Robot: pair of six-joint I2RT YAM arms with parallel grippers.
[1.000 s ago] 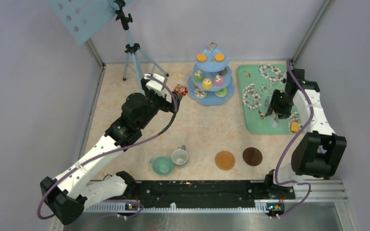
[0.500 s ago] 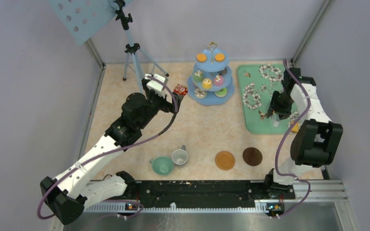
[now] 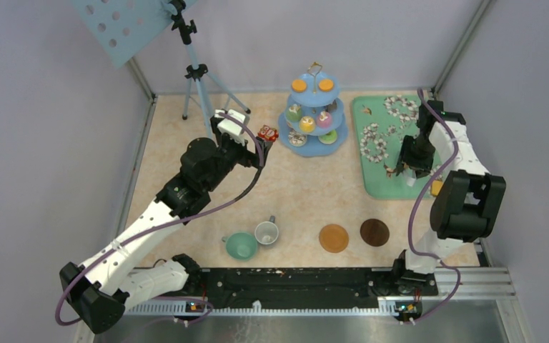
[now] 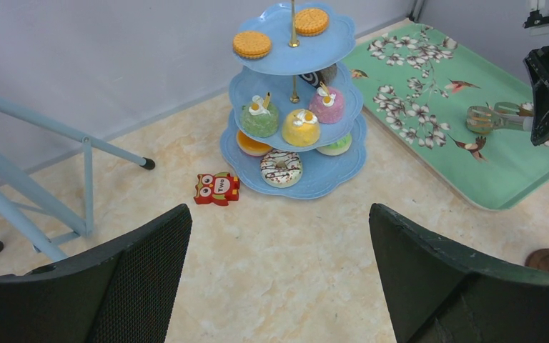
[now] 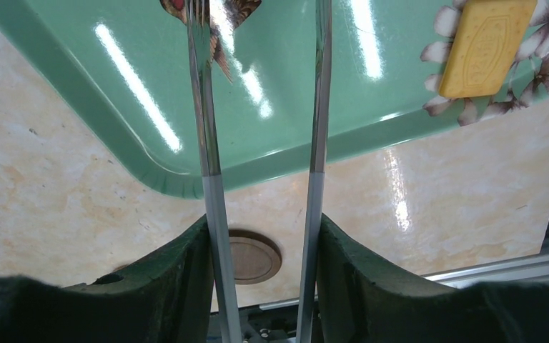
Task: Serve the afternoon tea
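Note:
The light-blue three-tier stand point(image 3: 313, 143) point(image 4: 343, 168) stands at the back centre with orange biscuits, cupcakes and donuts on it. My left gripper point(image 3: 257, 144) point(image 4: 279, 214) hangs open and empty just left of it. My right gripper point(image 3: 409, 161) point(image 5: 261, 229) is over the green tray's near part, shut on the metal tongs point(image 5: 207, 107), with both tong arms pinched between the fingers. An orange biscuit point(image 3: 437, 187) point(image 5: 486, 46) lies on the tray. The teal cup point(image 3: 241, 245) and the grey-white cup point(image 3: 266, 231) stand front left. Two brown coasters point(image 3: 334, 238) point(image 3: 374, 232) lie front right.
The green floral tray point(image 3: 375, 179) point(image 5: 293, 107) lies at the back right. A red owl block point(image 3: 267, 133) point(image 4: 216, 188) sits left of the stand. A tripod point(image 3: 199, 86) stands at the back left. Walls close the table on three sides.
The right arm's elbow has drawn back toward the tray, and its gripper stays above the tray with the tongs. The left arm has not moved.

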